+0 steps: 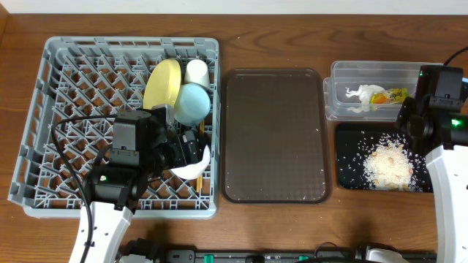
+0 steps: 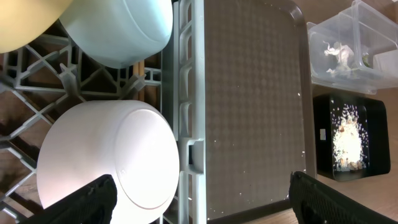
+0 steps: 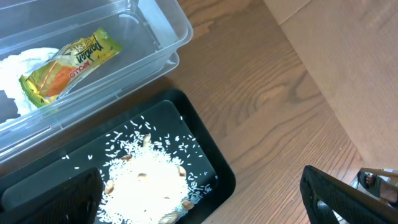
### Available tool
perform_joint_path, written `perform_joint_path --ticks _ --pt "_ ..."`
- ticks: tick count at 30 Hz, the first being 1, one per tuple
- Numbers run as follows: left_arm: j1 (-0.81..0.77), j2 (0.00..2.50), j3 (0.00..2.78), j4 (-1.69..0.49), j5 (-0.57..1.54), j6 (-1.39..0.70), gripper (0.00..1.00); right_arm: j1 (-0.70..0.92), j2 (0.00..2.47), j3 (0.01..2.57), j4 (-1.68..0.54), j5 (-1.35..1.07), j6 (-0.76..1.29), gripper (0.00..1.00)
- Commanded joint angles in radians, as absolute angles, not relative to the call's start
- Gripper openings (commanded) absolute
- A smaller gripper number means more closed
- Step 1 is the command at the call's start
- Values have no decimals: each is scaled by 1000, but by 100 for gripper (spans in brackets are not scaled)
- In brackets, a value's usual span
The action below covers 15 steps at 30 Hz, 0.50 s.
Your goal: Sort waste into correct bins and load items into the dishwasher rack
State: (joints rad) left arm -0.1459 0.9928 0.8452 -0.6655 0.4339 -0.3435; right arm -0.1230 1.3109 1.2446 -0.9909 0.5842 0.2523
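Left tool (image 2: 205, 198) hangs open over white bowl (image 2: 106, 162) in dishwasher rack (image 2: 186, 93), right tool (image 3: 199, 202) open too, lift left straight up clear

A yellow-green snack wrapper (image 3: 69, 62) lay in the clear tub (image 3: 158, 31), with the black tray (image 3: 214, 177) just beside it holding pale crumbs (image 3: 146, 186).

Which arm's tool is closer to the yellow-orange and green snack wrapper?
Right. The right tool hovers over the shallow black tray beside the snack wrapper; the left tool is far off, over the grey plastic rack.
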Motion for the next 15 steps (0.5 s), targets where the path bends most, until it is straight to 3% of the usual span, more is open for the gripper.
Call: perform_joint_path --ticks 1,15 --pt "-148 994 868 -665 425 -345 90 -132 1313 1248 -992 608 254 99" --pt "-148 994 868 -665 425 -345 90 -130 1049 1248 -992 590 254 99"
